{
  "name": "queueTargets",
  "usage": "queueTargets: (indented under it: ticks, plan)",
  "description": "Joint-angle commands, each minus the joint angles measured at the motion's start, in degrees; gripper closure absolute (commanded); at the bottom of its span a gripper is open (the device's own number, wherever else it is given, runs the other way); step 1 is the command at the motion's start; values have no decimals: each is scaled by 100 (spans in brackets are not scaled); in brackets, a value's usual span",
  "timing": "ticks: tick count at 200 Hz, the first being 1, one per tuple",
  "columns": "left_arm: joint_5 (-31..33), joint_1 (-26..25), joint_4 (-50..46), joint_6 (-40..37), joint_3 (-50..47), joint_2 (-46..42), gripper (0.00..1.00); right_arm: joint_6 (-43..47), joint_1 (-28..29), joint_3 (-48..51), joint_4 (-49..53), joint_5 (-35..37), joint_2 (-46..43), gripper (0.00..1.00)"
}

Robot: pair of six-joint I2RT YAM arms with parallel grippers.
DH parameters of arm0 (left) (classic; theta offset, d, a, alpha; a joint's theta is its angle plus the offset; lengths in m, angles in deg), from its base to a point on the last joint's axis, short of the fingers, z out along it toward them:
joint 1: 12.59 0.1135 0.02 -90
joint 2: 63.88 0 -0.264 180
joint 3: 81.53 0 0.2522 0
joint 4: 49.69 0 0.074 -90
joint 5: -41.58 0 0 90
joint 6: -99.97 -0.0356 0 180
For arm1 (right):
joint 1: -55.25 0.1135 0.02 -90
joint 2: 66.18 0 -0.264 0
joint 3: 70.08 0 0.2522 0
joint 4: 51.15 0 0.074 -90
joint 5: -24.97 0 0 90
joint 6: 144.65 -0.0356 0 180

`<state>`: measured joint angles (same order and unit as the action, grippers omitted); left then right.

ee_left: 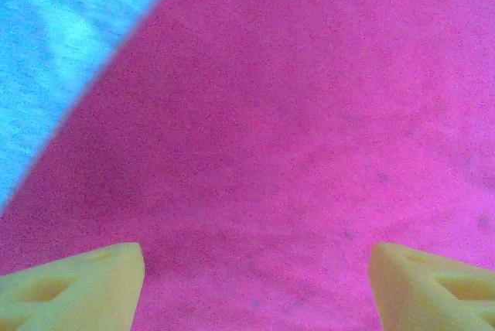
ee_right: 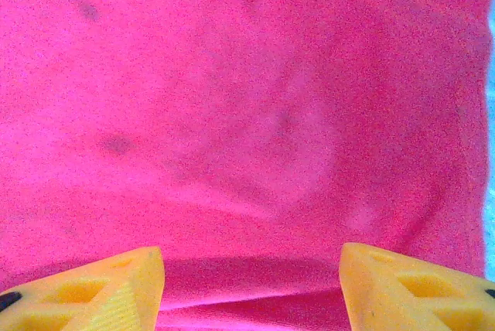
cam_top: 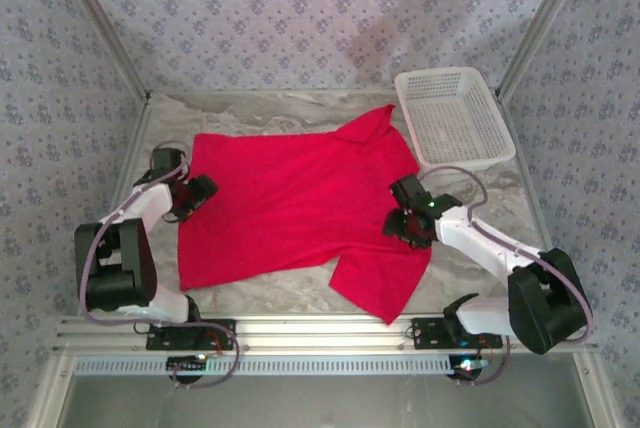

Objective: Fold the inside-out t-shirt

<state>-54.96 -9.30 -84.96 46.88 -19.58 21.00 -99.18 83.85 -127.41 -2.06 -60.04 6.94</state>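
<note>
Shirt (cam_top: 300, 208) lies spread nearly flat across the middle of the table (cam_top: 406, 263), sleeves towards the right, with the basket (cam_top: 455, 118) just beyond its far right sleeve. The left gripper (cam_top: 195, 193) sits at the shirt's left edge, jaws wide apart over the cloth and holding nothing. The right gripper (cam_top: 408, 216) is over the right edge between the sleeves, jaws likewise apart, with a low ridge of cloth between its fingers (ee_right: 100, 284) but nothing pinched. Judging by this, the step in hand is taking hold for a first fold. Next, each gripper likely needs to press down and close on its edge, catching both layers before lifting.
</note>
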Motion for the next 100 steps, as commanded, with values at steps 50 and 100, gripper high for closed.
queueTargets:
  ticks: [50, 100]
  plan:
    - [-39, -6, 189, 71, 1159, 1500, 24, 356, -134, -1651, -1118, -276, 1698, 46]
    - [616, 101, -57, -210, 1907, 1827, 24, 318, -470, -4367, -654, 160, 3842, 42]
